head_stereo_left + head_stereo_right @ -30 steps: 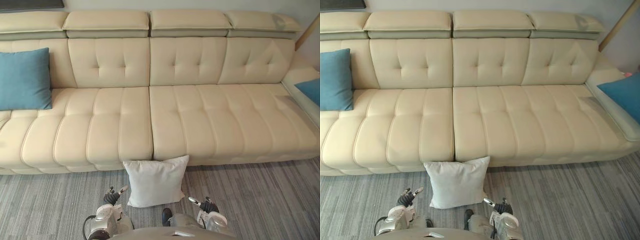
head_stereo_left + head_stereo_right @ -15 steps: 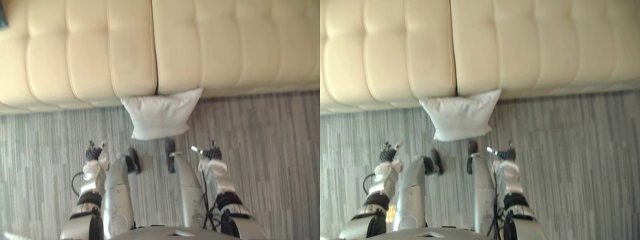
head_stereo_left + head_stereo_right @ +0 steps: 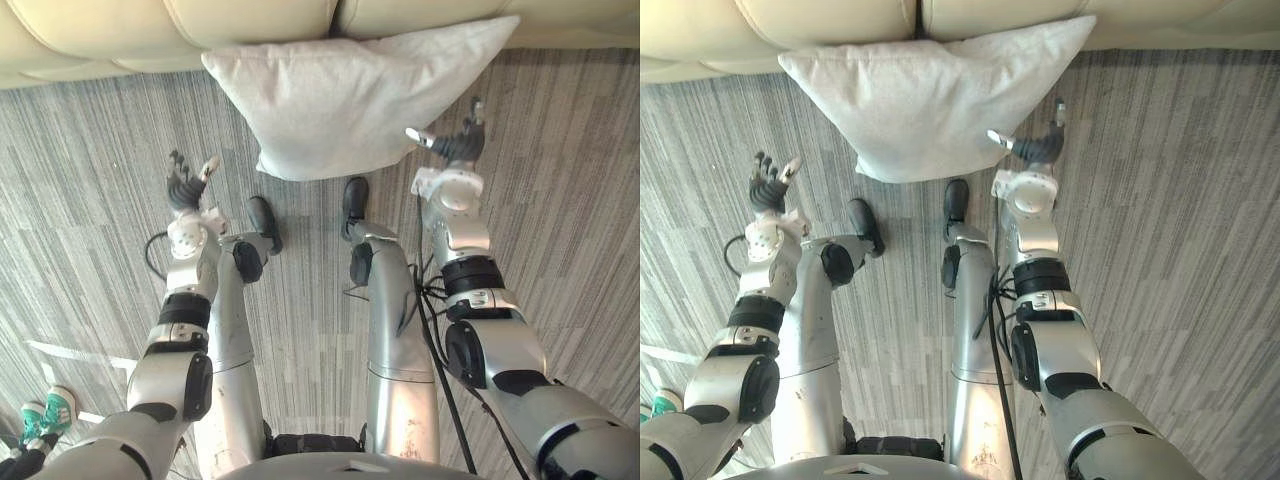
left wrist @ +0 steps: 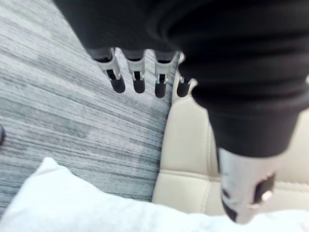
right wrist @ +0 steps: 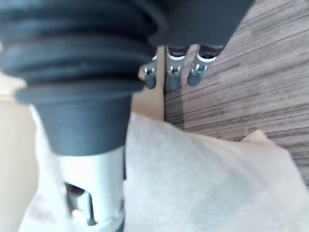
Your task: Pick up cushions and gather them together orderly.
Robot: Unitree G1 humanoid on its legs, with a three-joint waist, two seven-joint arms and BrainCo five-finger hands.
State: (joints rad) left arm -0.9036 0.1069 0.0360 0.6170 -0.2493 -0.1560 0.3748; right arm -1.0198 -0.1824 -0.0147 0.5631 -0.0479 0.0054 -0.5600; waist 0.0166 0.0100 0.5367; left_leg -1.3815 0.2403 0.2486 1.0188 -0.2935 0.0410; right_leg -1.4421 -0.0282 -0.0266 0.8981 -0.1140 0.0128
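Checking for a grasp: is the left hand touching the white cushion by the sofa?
Apart. In the right eye view, the left hand is open, with a strip of bare carpet between it and the white cushion.

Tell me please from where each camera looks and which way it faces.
Left eye view: on the head, facing steeply down at the cushion on the carpet against the sofa; both arms show, left hand and right hand open.
Right eye view: the same scene from slightly to the right.
Left wrist view: along the left hand's fingers toward sofa and cushion.
Right wrist view: along the right hand's fingers, over the cushion.
Both wrist views share the cushion and carpet.
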